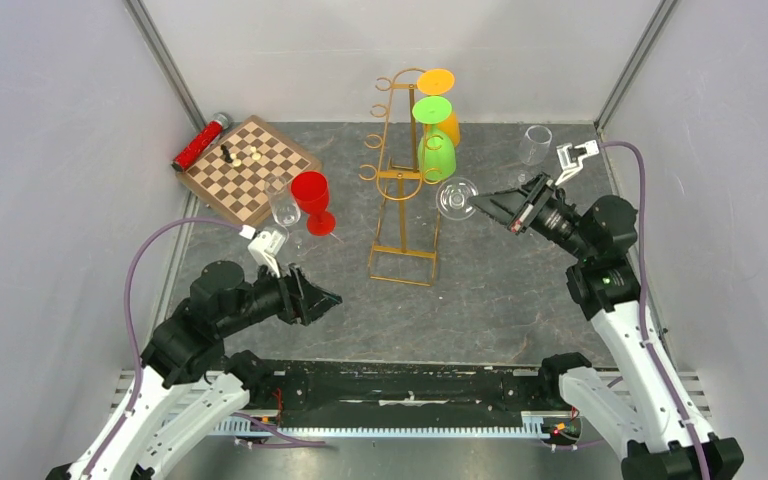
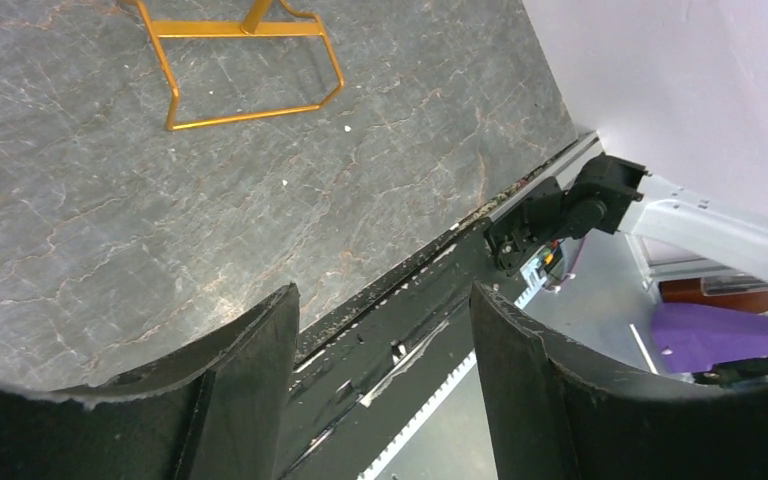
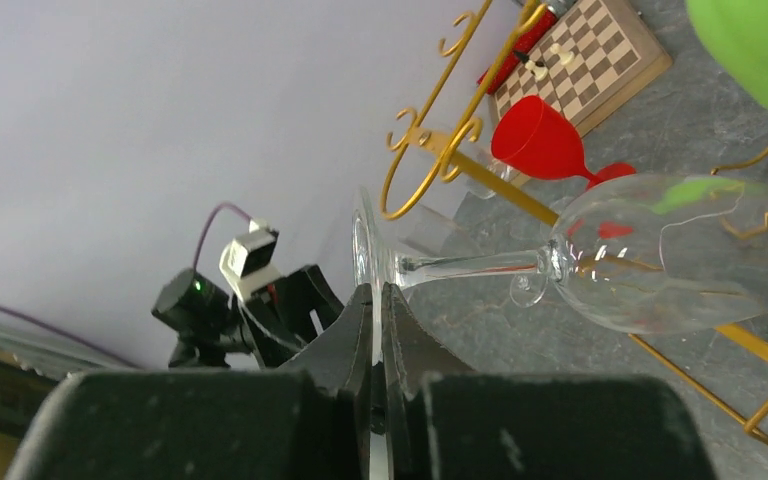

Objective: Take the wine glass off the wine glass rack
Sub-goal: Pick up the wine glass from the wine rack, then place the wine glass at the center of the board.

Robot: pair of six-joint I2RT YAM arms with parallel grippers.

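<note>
The gold wire wine glass rack (image 1: 401, 190) stands mid-table, and its base (image 2: 250, 70) also shows in the left wrist view. A clear wine glass (image 1: 457, 198) hangs upside down in the air just right of the rack. My right gripper (image 1: 482, 206) is shut on the edge of its round foot (image 3: 364, 250). Stem and bowl (image 3: 650, 255) point down. A green glass (image 1: 437, 150) and an orange one (image 1: 441, 108) hang on the rack's right side. My left gripper (image 1: 332, 298) hovers open and empty over the near table, with nothing between its fingers (image 2: 250, 370).
A red goblet (image 1: 312, 200) and a clear glass (image 1: 285, 208) stand left of the rack. A chessboard (image 1: 250, 167) and a red tube (image 1: 200, 143) lie at the back left. Another clear glass (image 1: 535, 145) stands at the back right. Walls close in on both sides.
</note>
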